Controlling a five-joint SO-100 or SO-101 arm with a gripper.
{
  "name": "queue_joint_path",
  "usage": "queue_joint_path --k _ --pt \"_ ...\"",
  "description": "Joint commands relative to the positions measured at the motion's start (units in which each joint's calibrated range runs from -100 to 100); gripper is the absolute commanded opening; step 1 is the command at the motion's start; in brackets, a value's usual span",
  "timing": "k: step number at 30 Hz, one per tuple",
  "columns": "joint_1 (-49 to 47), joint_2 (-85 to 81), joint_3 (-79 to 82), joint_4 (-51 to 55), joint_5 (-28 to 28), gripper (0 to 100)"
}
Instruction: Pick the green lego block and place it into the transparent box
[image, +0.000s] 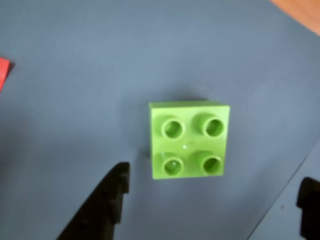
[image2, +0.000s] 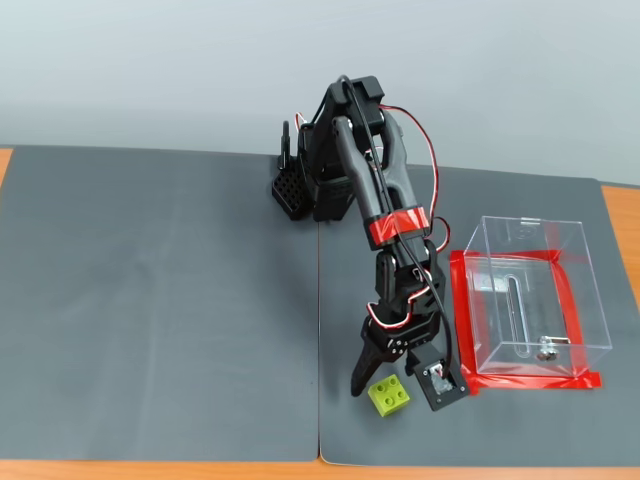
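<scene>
Green lego block (image2: 389, 394) resting studs-up on the grey mat (image2: 160, 300) at the near edge of the desk (image2: 620, 215), just right of the seam between the two mat halves in the fixed view. Flat on its base, four studs facing the wrist camera, a little skewed to the picture's edges there (image: 189, 139). Free on all sides, touching nothing but the mat.

Gripper (image2: 394, 384) poised directly over it, fingers (image: 102, 210) partly open and holding nothing. One dark finger low on the left of the wrist view, the other just showing at the lower right edge, the block lying between and a bit beyond them. Straddling stance probably chosen so a straight drop puts one finger on each side wall. Not yet low enough to close, judging by the clear mat still visible around the block.

Transparent box (image2: 530, 295) standing just to the right in the fixed view, open top up, base framed by red tape (image2: 460, 310), presumably to fix its position. Small metal piece (image2: 546, 351) and a slot visible on its floor, otherwise empty. Close to the block, so only a short lift and swing to the right likely needed after the grasp.

Arm (image2: 372, 190) reaching forward and down from its base at the far middle of the mat.
</scene>
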Motion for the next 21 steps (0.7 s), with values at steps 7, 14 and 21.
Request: queue_joint_path --k 7,14,21 --pt "-0.1 1.7 -0.8 -1.5 0.1 37" --pt "0.3 2.8 -0.8 -4.1 0.2 37" --pt "0.4 3.5 -2.1 -4.1 0.2 37"
